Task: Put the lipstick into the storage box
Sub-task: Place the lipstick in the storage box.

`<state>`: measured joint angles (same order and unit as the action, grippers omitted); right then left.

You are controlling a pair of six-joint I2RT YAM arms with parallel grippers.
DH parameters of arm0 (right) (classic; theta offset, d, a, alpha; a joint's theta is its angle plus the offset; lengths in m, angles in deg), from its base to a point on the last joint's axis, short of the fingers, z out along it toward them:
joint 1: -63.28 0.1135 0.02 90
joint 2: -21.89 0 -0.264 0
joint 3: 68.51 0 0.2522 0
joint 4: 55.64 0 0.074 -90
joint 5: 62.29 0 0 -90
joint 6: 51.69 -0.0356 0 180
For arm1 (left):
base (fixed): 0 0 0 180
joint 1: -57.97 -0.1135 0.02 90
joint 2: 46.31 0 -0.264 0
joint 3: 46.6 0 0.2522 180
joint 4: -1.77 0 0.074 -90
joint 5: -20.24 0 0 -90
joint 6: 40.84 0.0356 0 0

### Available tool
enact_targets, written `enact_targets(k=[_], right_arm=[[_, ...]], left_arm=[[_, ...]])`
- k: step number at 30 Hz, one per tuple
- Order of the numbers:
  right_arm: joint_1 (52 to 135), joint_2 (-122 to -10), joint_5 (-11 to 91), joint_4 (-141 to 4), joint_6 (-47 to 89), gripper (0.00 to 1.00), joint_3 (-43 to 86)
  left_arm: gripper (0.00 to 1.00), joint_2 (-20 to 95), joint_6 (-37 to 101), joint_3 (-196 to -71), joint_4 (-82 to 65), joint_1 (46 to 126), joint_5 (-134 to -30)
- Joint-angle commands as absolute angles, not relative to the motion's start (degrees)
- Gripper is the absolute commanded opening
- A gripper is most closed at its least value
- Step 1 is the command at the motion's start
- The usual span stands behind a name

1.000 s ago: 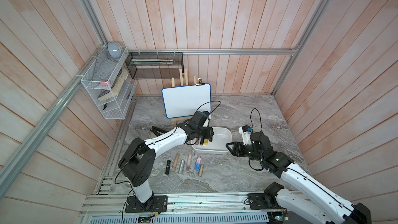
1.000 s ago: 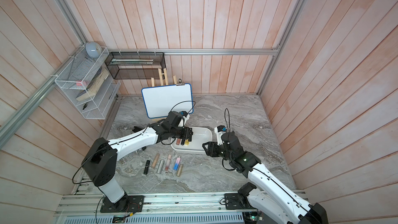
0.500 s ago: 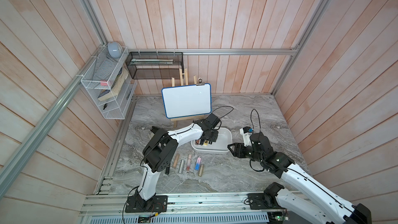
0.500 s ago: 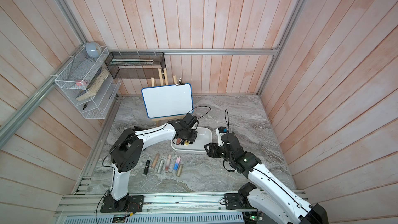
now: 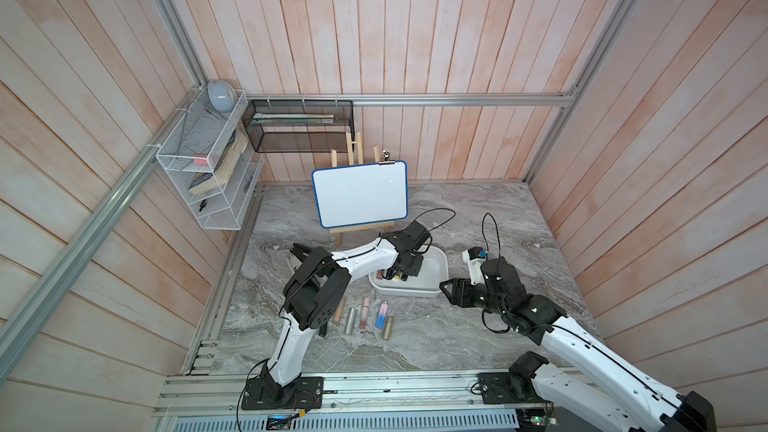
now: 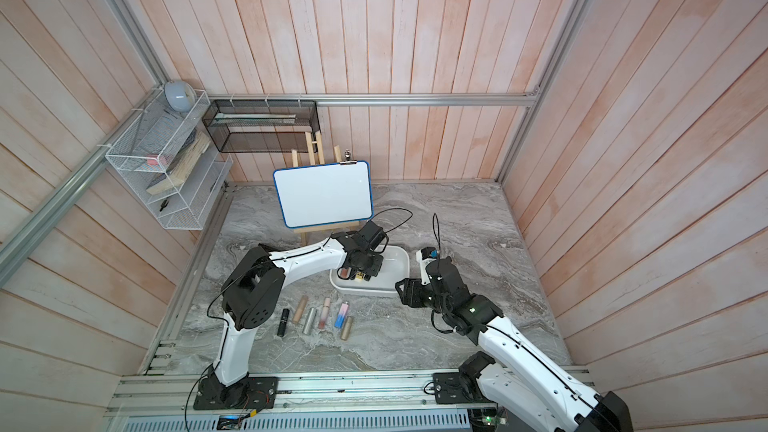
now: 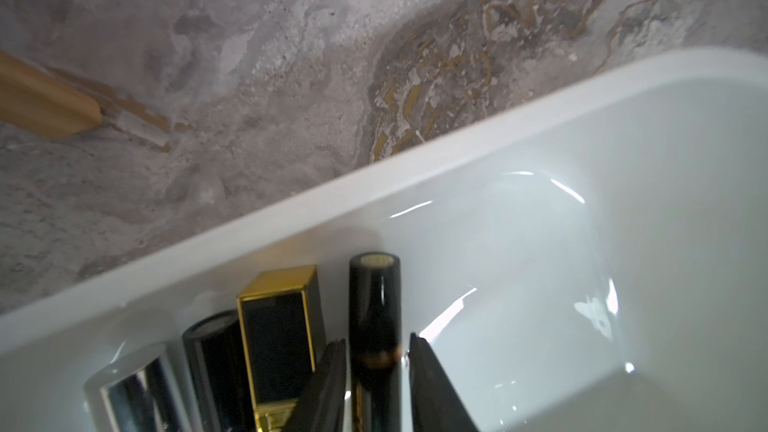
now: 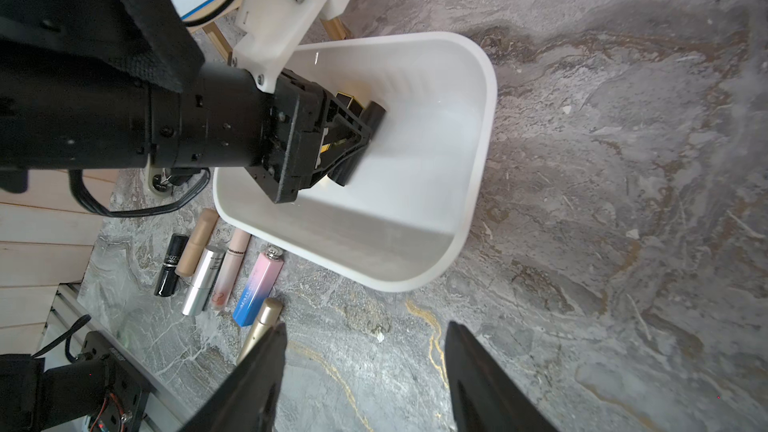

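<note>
Left gripper (image 7: 377, 339) is down inside the storage box (image 5: 432, 274), toward its left end. A second ago it stood higher, over the rim; now it sits lower and further in.

The black lipstick (image 7: 374, 297) lies in the box between the two fingers. Beside it are a gold-edged lipstick (image 7: 276, 326), a second dark tube (image 7: 212, 351) and a silver tube (image 7: 133, 384).

The jaws are only narrowly parted. A sliver of white shows between the black lipstick and one finger (image 7: 432, 384), so the grip looks released.

The left arm's elbow (image 5: 316, 297) has swung in from far out on the left toward the middle. In a top view it now half hides the black end of the row of lipsticks (image 6: 309, 320) on the table (image 5: 478, 209).

Right gripper (image 8: 365, 325) hovers over bare table just off the box's right end, jaws well apart and empty. It is in the same place as a second ago.

The box and the row have not shifted.
</note>
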<state>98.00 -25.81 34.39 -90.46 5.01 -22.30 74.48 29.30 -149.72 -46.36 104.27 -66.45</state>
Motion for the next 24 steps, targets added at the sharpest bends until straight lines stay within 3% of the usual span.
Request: enact_targets(k=[1,12,24], right_arm=[[97.85,-24.98,33.77,-90.66,5.46,0.65,-23.01],[97.87,-25.17,35.51,-89.57,5.17,0.65,-23.16],[99.70,-28.38,38.70,-86.38,5.00,0.65,-21.66]], left_arm=[[0.32,75.59,29.82,-150.89,-47.77,104.55,-65.59],[0.34,72.26,29.40,-149.74,-46.24,104.67,-67.17],[0.38,56.34,26.84,-142.12,-43.72,104.65,-69.06]])
